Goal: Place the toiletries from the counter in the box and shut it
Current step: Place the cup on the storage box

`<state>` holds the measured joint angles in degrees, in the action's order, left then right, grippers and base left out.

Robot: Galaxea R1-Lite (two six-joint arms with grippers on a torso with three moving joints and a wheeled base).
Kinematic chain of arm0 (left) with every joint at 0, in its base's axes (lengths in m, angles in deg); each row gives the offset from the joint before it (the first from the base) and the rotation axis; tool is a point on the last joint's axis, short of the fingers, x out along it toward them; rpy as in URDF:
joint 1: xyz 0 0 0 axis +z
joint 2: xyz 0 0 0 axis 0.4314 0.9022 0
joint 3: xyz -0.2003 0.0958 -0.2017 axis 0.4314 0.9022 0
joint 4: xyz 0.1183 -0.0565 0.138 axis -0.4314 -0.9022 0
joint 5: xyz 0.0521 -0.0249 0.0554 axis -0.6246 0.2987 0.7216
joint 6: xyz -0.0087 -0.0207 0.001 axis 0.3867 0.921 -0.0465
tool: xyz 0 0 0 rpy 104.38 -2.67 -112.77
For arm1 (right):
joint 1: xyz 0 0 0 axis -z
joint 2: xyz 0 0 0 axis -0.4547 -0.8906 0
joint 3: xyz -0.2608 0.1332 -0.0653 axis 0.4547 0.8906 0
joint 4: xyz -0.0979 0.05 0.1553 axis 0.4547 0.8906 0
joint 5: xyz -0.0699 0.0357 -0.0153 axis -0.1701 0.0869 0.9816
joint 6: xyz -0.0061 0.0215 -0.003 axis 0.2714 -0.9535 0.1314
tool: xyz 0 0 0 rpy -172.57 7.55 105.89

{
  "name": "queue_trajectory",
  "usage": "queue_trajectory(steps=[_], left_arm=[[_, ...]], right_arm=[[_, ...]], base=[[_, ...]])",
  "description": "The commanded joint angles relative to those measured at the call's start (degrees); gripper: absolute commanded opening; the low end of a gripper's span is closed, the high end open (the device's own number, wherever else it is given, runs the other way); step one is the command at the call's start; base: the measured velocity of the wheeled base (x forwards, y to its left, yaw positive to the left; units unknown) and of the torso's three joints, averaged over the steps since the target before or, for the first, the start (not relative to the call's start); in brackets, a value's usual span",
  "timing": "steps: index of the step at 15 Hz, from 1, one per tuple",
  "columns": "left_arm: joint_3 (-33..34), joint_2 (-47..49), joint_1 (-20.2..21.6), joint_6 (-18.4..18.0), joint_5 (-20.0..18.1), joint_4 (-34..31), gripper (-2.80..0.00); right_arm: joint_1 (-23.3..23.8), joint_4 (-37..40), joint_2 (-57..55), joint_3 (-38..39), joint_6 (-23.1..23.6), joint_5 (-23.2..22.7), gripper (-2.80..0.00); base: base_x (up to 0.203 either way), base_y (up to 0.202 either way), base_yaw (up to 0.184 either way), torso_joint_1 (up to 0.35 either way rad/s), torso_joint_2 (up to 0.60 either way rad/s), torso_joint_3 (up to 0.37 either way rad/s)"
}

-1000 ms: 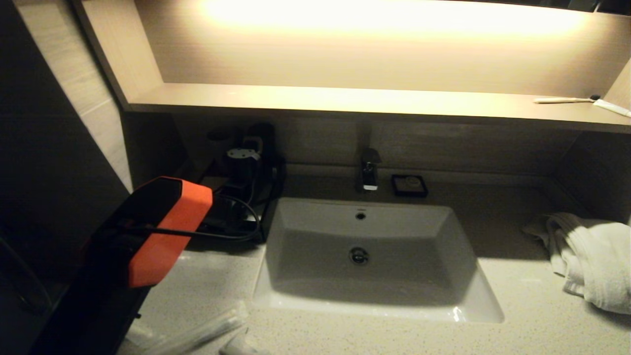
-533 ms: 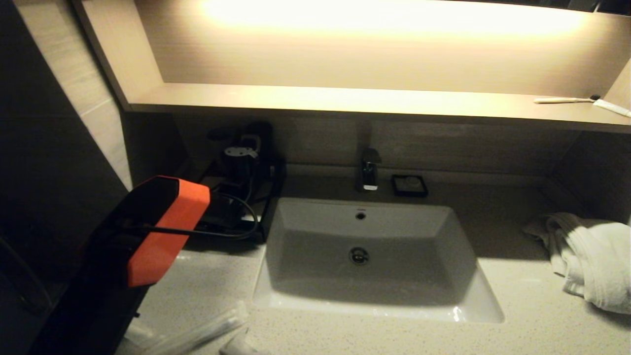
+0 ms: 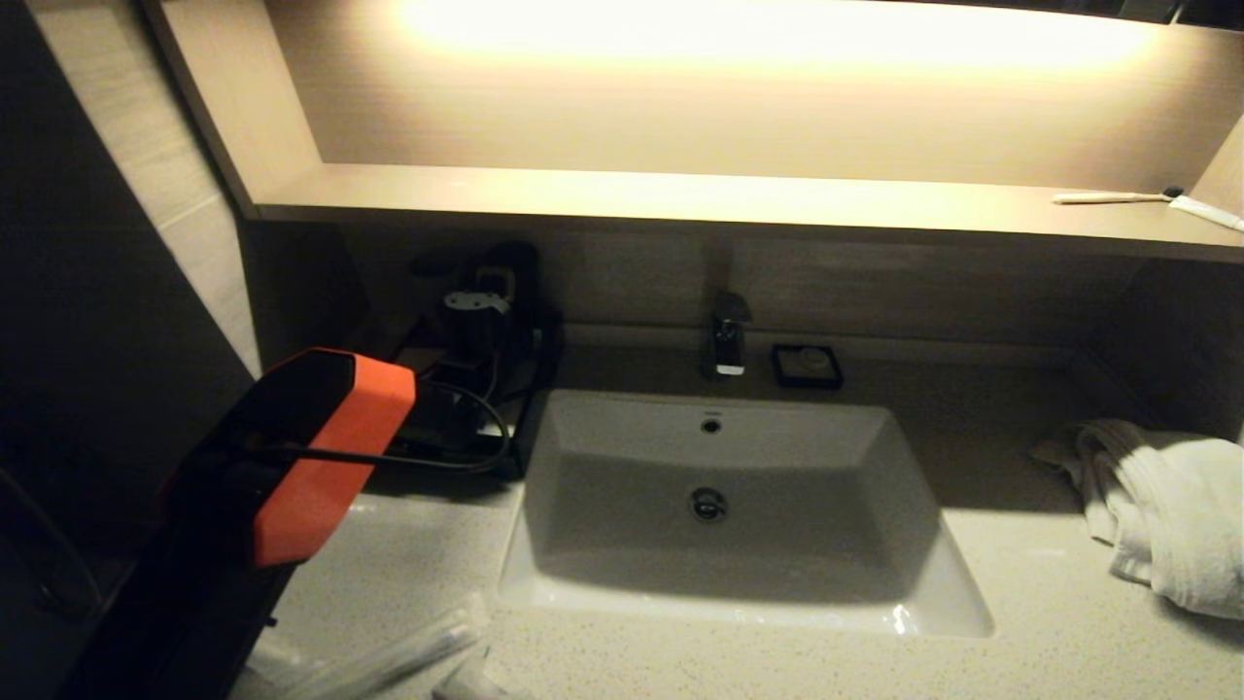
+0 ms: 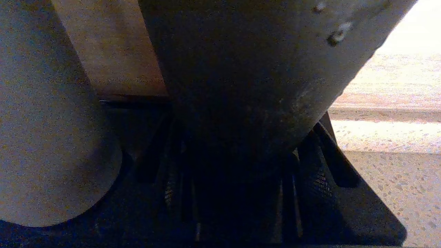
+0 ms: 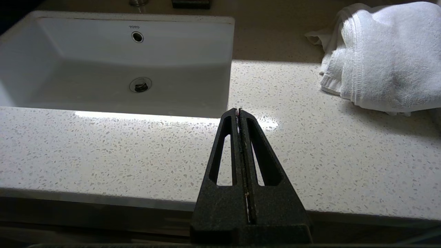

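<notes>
My left arm (image 3: 321, 437) reaches into the dark back left corner of the counter. Its gripper (image 3: 476, 303) is over a black box or tray (image 3: 530, 428) holding dark items. In the left wrist view a large dark round-sided thing (image 4: 241, 86) fills the space right at the jaws; I cannot tell what it is. Clear-wrapped toiletries (image 3: 389, 661) lie at the counter's front left. A toothbrush (image 3: 1113, 197) and a white tube (image 3: 1205, 212) lie on the lit shelf, far right. My right gripper (image 5: 238, 111) is shut and empty over the counter's front edge, right of the sink.
A white sink (image 3: 724, 593) takes up the middle of the counter, with a tap (image 3: 727, 340) and a black soap dish (image 3: 807, 366) behind it. A crumpled white towel (image 3: 1166, 506) lies at the right. The shelf overhangs the back of the counter.
The left gripper and arm have barely moved. Nothing else has moved.
</notes>
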<state>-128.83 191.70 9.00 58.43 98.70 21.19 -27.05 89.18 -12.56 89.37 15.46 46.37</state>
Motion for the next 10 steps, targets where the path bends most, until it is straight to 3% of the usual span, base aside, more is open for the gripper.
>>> queue_trajectory(steps=[1,5,6,10], left_arm=[[0.1,0.1,-0.1,0.0,0.1,0.3,-2.8],[0.3,0.1,-0.1,-0.1,0.1,0.2,-2.8],[0.3,0.1,-0.1,-0.1,0.1,0.2,-0.08],[0.3,0.3,0.0,-1.3,0.0,0.8,0.0]], right_arm=[[0.0,0.0,0.0,0.0,0.0,0.0,-2.8],[0.0,0.0,0.0,0.0,0.0,0.0,-2.8],[0.0,0.0,0.0,0.0,0.0,0.0,-2.8],[0.0,0.0,0.0,0.0,0.0,0.0,-2.8]], base=[[0.0,0.0,0.0,0.0,0.0,0.0],[0.0,0.0,0.0,0.0,0.0,0.0],[0.0,0.0,0.0,0.0,0.0,0.0],[0.0,0.0,0.0,0.0,0.0,0.0]])
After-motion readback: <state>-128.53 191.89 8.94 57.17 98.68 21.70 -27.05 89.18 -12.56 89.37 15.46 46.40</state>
